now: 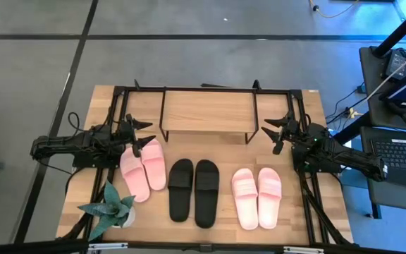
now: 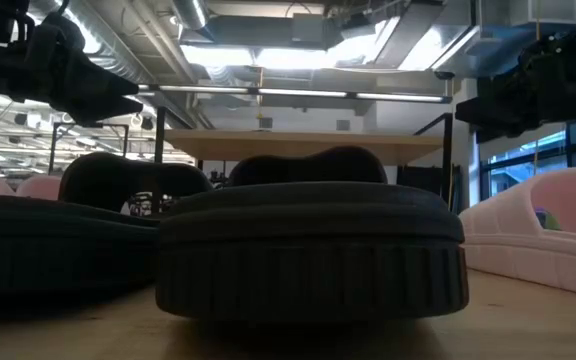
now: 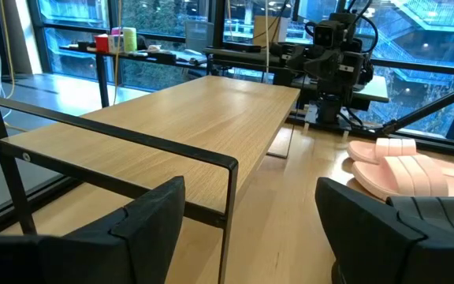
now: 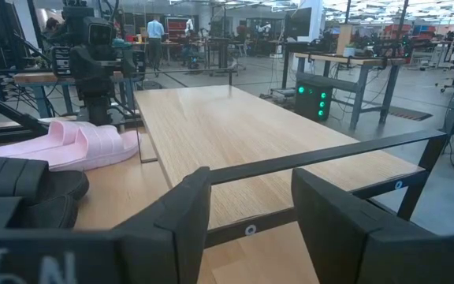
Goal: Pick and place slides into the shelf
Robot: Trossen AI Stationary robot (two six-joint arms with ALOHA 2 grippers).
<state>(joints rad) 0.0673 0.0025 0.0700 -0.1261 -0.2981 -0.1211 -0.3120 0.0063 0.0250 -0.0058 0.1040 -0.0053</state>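
Observation:
Three pairs of slides lie sole-down in a row on the wooden table: a pink pair [image 1: 144, 169] at the left, a black pair [image 1: 194, 190] in the middle and a pink pair [image 1: 256, 197] at the right. Behind them stands the shelf [image 1: 206, 113], a black frame with a light wooden top board [image 3: 187, 118]. My left gripper [image 1: 145, 134] hovers open off the shelf's left end, above the left pink pair's far end. My right gripper [image 1: 272, 134] hovers open off the shelf's right end. Each points level toward the shelf, with nothing between its fingers [image 3: 251, 229] [image 4: 251, 213].
A potted plant [image 1: 110, 208] stands at the table's near left corner. Black frame rails run along both table sides. A desk with a laptop [image 1: 400, 152] stands beyond the right edge. Bare board lies between the slides and the shelf.

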